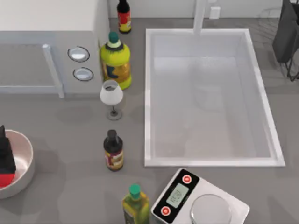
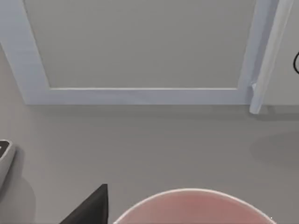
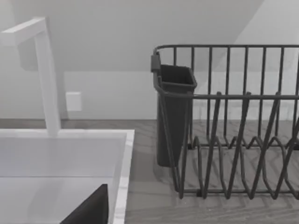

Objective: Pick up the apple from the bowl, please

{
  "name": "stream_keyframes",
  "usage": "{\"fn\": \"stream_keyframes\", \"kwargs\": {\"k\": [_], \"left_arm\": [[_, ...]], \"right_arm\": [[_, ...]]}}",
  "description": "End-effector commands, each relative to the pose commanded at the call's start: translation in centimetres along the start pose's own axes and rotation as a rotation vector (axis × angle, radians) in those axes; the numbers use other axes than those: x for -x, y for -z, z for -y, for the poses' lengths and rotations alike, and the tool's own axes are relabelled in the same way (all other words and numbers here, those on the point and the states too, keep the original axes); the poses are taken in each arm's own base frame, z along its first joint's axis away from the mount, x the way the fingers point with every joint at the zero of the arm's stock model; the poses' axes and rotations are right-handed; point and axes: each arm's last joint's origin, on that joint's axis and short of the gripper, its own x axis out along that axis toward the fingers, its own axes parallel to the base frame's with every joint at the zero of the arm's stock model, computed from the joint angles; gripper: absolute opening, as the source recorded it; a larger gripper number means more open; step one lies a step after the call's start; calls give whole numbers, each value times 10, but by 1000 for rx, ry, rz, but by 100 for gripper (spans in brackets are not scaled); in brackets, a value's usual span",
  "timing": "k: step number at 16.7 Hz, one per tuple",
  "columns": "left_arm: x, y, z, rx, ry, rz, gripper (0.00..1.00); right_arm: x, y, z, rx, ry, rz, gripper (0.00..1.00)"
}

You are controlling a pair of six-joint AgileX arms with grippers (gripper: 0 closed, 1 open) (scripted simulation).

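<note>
The white bowl (image 1: 25, 154) sits at the table's left edge, partly cut off by the top view's border. Inside it lies the bright-red apple (image 1: 5, 180), with only its near part showing. My left gripper (image 1: 5, 161) is a black shape hanging over the bowl, directly above the apple and covering its far side. I cannot tell whether it touches the apple. The left wrist view shows the bowl's rim (image 2: 187, 192) and its pinkish inside just below the camera. My right gripper (image 1: 285, 42) stays parked at the back right, beyond the sink.
A dark sauce bottle (image 1: 113, 151) and a wine glass (image 1: 111, 97) stand to the right of the bowl. A green-capped bottle (image 1: 135, 205) and a kitchen scale (image 1: 198, 200) sit at the front. The large sink (image 1: 210, 98) is at the right, and a microwave (image 1: 46, 56) at the back left.
</note>
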Motion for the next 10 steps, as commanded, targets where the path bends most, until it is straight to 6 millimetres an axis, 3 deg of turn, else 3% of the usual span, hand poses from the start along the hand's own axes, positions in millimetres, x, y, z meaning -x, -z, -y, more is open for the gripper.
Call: {"fn": "stream_keyframes", "kwargs": {"k": [4,10], "left_arm": [[-23,-29,-4,-12,0,-388,100],[-84,-50,-11,-16,21,-935,100]], "right_arm": [[0,0,0,0,0,0,100],[0,0,0,0,0,0,100]]}}
